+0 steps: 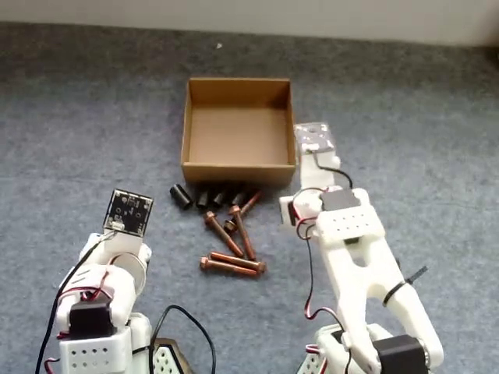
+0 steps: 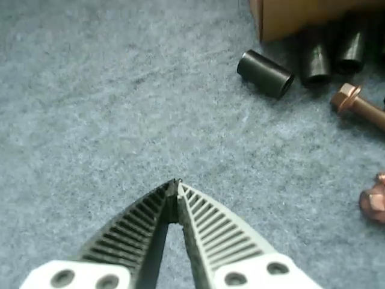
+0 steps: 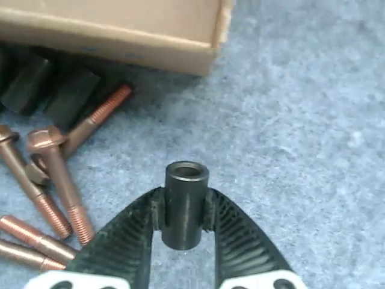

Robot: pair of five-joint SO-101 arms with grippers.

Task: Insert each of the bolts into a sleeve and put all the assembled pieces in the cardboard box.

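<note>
The left end effector (image 2: 177, 192) is pinched shut and empty. Mid-table, loose sleeves (image 1: 209, 198) and bolts (image 1: 234, 241) lie before the empty cardboard box (image 1: 238, 170), toward the far edge. The right end effector (image 3: 183, 205) grips one sleeve (image 3: 186, 176). Nothing looks assembled yet.

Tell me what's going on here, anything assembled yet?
The right gripper is shut on one black cylindrical sleeve, held upright over the grey carpet near the open cardboard box. The left gripper is shut on nothing, off to the side of the parts. The copper-coloured bolts lie loose in front of the box, and the other black sleeves sit along its front wall. None looks assembled, and the box has no pieces in it.
</note>
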